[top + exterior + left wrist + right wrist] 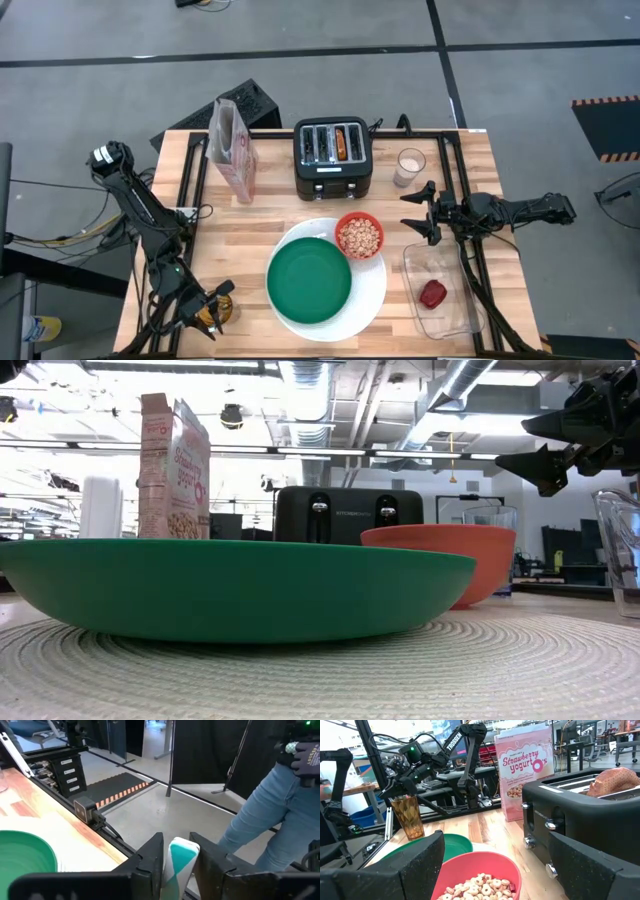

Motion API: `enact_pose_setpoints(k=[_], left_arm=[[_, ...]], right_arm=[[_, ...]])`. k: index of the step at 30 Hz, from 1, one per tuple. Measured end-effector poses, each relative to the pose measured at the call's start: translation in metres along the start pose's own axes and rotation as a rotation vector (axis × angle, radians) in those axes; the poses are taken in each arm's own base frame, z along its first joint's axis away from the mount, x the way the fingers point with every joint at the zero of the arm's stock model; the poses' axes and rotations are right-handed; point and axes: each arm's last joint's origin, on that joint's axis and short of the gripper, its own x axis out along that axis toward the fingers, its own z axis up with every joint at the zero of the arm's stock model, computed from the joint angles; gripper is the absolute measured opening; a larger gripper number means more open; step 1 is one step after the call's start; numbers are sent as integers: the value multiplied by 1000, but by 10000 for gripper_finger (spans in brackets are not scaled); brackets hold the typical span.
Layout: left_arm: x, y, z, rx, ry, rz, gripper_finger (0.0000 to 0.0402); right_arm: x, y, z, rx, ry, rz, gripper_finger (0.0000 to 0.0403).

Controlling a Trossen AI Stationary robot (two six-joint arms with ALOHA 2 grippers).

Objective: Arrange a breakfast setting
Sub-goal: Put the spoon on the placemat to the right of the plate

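High view: my left hand (212, 312), at the counter's (260, 215) near-left edge, grips the spoon (181, 862), mostly hidden. Right hand (425, 211) gapes empty beside the red bowl (359, 236); bagel (342, 142) sits in the toaster (334, 158).

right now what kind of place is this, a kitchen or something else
Likely a robotics lab or workshop, not a kitchen: exposed ceiling ducts, hazard-striped floor markings, and a wooden worktable staged with a black toaster and a Strawberry Yogurt O's cereal box.
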Motion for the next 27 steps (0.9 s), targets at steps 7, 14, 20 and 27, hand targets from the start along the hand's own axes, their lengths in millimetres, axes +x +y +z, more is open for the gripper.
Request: enact_pose_setpoints(k=[7, 14, 20, 27], left_arm=[[0, 0, 0, -5, -3, -1, 41], [-1, 0, 1, 11, -9, 16, 54], [-11, 0, 9, 7, -57, 11, 41], [-30, 0, 20, -27, -112, 12, 51]], right_arm=[[0, 0, 0, 0, 0, 0, 371], [0, 0, 0, 0, 1, 0, 371], [0, 0, 0, 0, 0, 0, 371], [0, 0, 0, 0, 0, 0, 371]])
